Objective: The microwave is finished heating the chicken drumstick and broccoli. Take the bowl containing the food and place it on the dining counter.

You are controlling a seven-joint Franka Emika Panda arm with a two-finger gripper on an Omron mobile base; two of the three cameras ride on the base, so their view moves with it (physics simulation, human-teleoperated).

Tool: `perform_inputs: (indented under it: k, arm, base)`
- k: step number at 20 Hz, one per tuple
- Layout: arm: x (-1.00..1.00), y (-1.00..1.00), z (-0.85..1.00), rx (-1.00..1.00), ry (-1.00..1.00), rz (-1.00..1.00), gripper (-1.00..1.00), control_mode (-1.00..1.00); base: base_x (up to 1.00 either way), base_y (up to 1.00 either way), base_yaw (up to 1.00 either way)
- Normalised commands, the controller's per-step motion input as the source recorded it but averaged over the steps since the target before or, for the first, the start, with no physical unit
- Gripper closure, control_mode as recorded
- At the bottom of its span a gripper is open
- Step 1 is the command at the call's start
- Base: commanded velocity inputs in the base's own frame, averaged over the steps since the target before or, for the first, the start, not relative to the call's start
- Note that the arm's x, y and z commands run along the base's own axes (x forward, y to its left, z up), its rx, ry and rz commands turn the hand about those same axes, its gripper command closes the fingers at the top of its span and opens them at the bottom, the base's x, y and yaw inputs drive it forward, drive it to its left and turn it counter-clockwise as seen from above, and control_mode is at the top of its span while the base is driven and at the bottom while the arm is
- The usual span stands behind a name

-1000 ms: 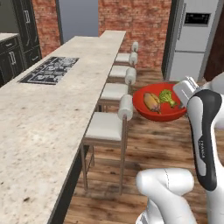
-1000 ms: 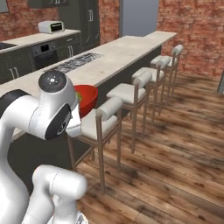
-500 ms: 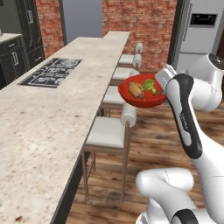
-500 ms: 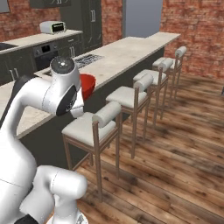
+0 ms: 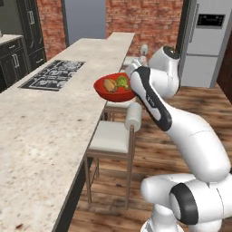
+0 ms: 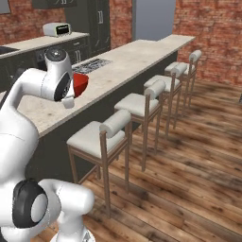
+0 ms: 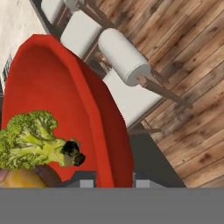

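My fingers (image 7: 109,177) are pinched on the rim of the bowl (image 5: 115,90), a stiff, glossy and likely slippery hold. It rides level above the counter (image 5: 50,118) edge, broccoli (image 5: 122,82) and drumstick (image 5: 110,84) loose inside; any tilt could roll them out.

A long beige speckled surface (image 5: 54,118) is seen with a black cooktop (image 5: 53,74) inset near its middle, while white-cushioned stools (image 6: 101,134) are lined up alongside on the wooden floor (image 6: 189,156).
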Motion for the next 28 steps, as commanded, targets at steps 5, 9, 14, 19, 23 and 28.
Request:
perform_inputs:
  k: [5,9,14,19,23,28]
  arm:
    - [1.00,0.60,-0.20,0.00,0.07,-0.01,1.00,-1.00]
    - [0.81,0.11,-0.49,0.00,0.10,0.00,1.00,-1.00]
    - [0.80,0.16,-0.69,0.00,0.09,0.00,1.00,-1.00]
    - [1.00,0.52,-0.40,0.00,0.00,0.00,1.00,-1.00]
    - [0.91,0.55,-0.33,-0.06,0.00,0.00,1.00,-1.00]
    - [0.72,0.33,-0.52,-0.11,0.00,0.00,1.00,-1.00]
  base:
    - [0.00,0.00,0.00]
    - [0.00,0.00,0.00]
    - [0.00,0.00,0.00]
    - [0.00,0.00,0.00]
    - [0.00,0.00,0.00]
    - [0.00,0.00,0.00]
